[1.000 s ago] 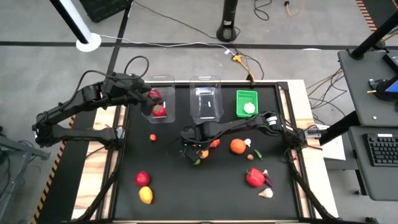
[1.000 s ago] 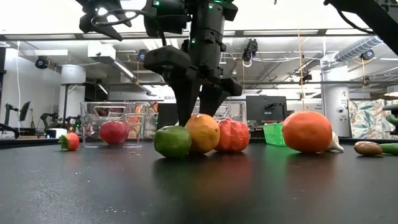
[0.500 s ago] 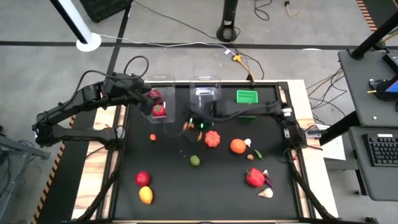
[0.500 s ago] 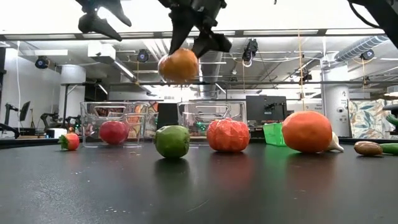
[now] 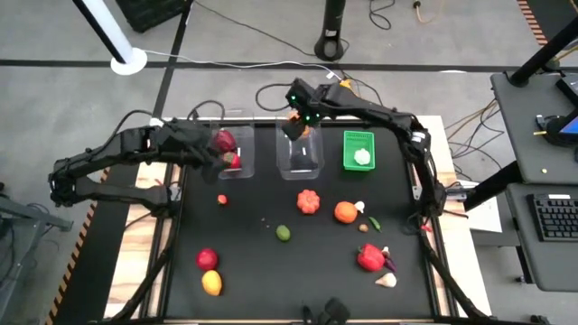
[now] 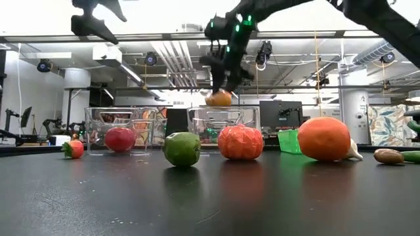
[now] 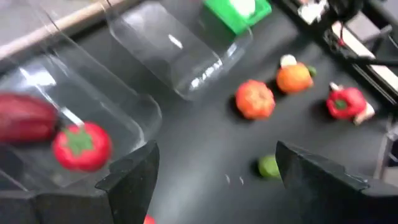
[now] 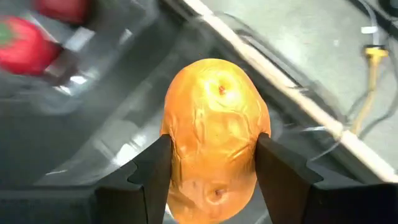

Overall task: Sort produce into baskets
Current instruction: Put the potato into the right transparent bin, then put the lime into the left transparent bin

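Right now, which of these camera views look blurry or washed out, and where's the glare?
Right wrist view: the orange fruit between the fingers is sharp, while the clear tub behind it is smeared. Left wrist view: softly blurred throughout, with glare streaks on the empty clear tub. Low view: bright ceiling light washes out the top, leaving the arms as dark silhouettes. High view: evenly lit.

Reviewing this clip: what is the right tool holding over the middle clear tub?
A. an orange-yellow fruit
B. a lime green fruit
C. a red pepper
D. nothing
A. The right tool is shut on the orange-yellow fruit, held above the middle clear tub, while the lime green fruit lies on the table.
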Tool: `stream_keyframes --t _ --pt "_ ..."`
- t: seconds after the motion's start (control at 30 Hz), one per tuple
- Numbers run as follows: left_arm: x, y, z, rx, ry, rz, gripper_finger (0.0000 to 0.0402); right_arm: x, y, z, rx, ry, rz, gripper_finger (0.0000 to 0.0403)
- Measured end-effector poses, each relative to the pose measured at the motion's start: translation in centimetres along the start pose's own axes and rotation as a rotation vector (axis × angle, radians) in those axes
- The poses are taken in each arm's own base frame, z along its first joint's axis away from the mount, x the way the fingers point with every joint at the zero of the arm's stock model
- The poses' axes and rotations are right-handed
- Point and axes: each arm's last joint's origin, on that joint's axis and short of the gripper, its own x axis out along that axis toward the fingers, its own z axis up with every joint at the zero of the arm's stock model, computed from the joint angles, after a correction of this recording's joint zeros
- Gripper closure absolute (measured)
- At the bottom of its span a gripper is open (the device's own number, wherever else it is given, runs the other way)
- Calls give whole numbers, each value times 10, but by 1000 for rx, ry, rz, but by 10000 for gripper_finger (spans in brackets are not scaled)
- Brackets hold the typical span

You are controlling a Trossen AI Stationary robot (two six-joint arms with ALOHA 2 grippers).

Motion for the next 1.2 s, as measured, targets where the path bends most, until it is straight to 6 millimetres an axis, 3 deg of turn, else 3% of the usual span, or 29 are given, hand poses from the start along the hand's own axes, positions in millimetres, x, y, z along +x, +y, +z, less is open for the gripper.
stream_keyframes --t 0.1,0.23,0.4,0.63,0.97,1.2 --pt "1 -11 -7 -25 39 -43 100 23 -12 1 -34 43 -13 207" --pt "6 -28 -16 -39 95 -97 99 48 -13 -2 -82 95 3 205" --pt "21 -51 -28 4 191 -120 99 61 -8 -7 -138 126 7 204" --pt "49 -78 -44 141 285 -113 99 62 -6 -6 -162 123 32 181" --pt "90 -90 -54 217 365 -26 99 63 -7 -7 -129 137 30 120" --pt "105 -98 -58 222 387 -35 99 30 -11 -12 -195 188 48 106"
